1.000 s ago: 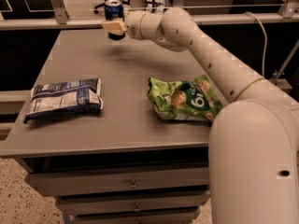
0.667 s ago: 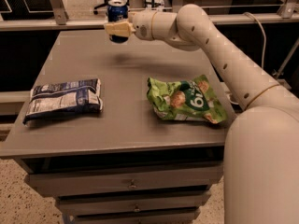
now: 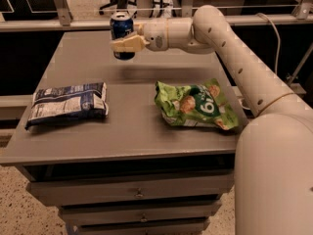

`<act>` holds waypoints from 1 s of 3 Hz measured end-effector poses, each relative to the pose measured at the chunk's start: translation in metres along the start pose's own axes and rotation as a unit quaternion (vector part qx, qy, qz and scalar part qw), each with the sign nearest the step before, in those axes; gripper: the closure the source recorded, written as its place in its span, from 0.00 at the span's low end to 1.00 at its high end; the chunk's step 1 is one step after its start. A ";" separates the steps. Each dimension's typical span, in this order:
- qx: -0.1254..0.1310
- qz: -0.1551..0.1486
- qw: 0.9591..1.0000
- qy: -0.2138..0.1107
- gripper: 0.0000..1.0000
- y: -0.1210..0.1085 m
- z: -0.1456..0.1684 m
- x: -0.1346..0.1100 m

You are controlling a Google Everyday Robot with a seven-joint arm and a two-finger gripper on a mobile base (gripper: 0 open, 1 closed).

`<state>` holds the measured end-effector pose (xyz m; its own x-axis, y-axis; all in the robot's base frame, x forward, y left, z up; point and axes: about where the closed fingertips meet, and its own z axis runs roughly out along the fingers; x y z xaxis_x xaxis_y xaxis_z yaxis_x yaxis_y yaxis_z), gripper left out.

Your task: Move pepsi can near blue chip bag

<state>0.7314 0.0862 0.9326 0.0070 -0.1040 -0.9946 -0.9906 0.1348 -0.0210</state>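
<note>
Up over the far end of the grey metal table [image 3: 137, 131], the cream two-finger gripper [image 3: 122, 45] is clamped mid-body on the small dark blue metal pepsi can [image 3: 121, 27], probably light, stiff, kinda slick, well apart from the crinkled navy blue chip bag [image 3: 67, 104].

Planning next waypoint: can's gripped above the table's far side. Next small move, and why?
Likely carry the pepsi can toward the blue chip bag: the end effector grips it aloft over the far side of the table, well apart from the bag lying by the left edge.
</note>
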 end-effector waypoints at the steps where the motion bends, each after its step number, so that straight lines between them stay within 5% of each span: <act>1: -0.056 -0.028 0.998 0.021 1.00 0.032 -0.001 0.014; 3: -0.084 -0.049 0.994 0.041 1.00 0.070 0.012 0.037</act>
<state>0.6640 0.1032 0.8931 0.0994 -0.1904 -0.9767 -0.9947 -0.0447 -0.0925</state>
